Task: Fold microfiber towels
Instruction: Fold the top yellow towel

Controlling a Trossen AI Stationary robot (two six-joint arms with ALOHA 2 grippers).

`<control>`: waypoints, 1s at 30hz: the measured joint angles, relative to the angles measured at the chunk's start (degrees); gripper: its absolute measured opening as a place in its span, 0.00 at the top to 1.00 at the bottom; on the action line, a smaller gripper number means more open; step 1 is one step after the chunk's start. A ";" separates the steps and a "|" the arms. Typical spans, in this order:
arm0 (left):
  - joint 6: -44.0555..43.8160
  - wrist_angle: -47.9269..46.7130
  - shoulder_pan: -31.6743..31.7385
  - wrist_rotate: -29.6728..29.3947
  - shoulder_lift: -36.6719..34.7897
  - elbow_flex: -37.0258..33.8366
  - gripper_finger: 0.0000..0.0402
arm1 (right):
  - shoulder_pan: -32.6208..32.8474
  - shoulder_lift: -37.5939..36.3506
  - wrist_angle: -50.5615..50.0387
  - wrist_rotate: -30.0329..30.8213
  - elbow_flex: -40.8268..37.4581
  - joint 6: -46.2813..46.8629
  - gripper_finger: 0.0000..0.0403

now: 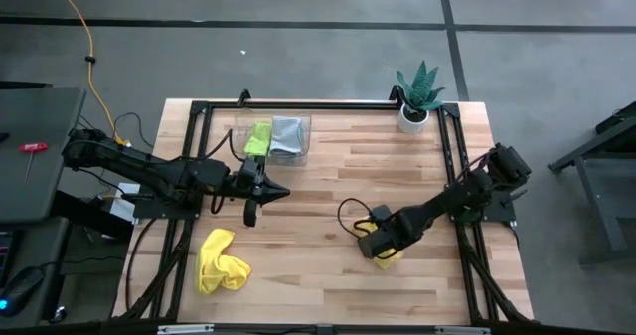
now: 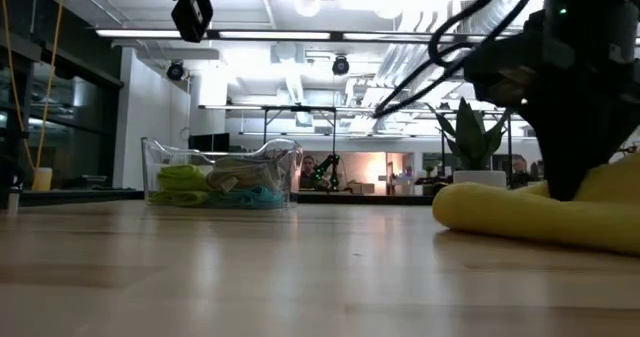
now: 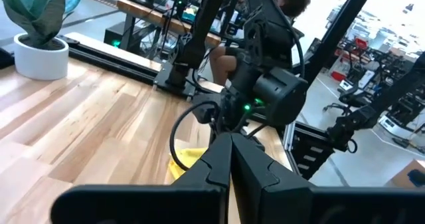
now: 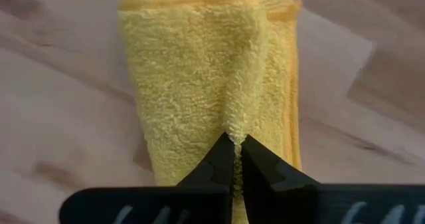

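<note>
right gripper point(image 4: 234, 151) pinched closed on folded yellow towel point(image 4: 206, 78) lying under it on tabletop point(image 1: 328, 275); left gripper point(image 3: 231, 159) closed, empty | crumpled yellow towel point(image 1: 221, 261) near left gripper

The right gripper point(image 4: 234, 159) is down low with its jaws pinched together. The left gripper point(image 1: 252, 214) hangs raised over mid-table, fingers closed, pointing inward.
</note>
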 joint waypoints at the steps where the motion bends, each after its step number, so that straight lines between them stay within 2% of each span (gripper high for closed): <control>1: -0.02 0.00 0.00 0.00 0.00 0.00 1.00 | -0.36 0.00 -1.14 -0.16 0.00 -0.90 1.00; 7: -0.14 0.00 0.00 0.00 0.00 0.00 1.00 | -3.19 0.75 -5.02 -4.56 0.00 -7.82 1.00; 18: -1.66 -1.16 -0.39 -0.14 0.02 0.00 1.00 | -5.05 4.24 -5.57 -5.84 0.13 -12.17 0.99; 21: -1.60 -1.17 -0.42 -0.15 0.02 0.00 1.00 | -5.24 4.07 -6.15 -5.93 0.12 -13.78 0.91; 26: -1.51 -1.29 -0.42 -0.15 0.02 0.00 1.00 | -6.34 3.29 -9.04 -5.12 0.04 -18.73 0.70; 30: -1.51 -1.60 -0.42 -0.15 0.02 0.00 1.00 | -7.29 2.66 -15.01 -3.73 0.04 -22.94 0.54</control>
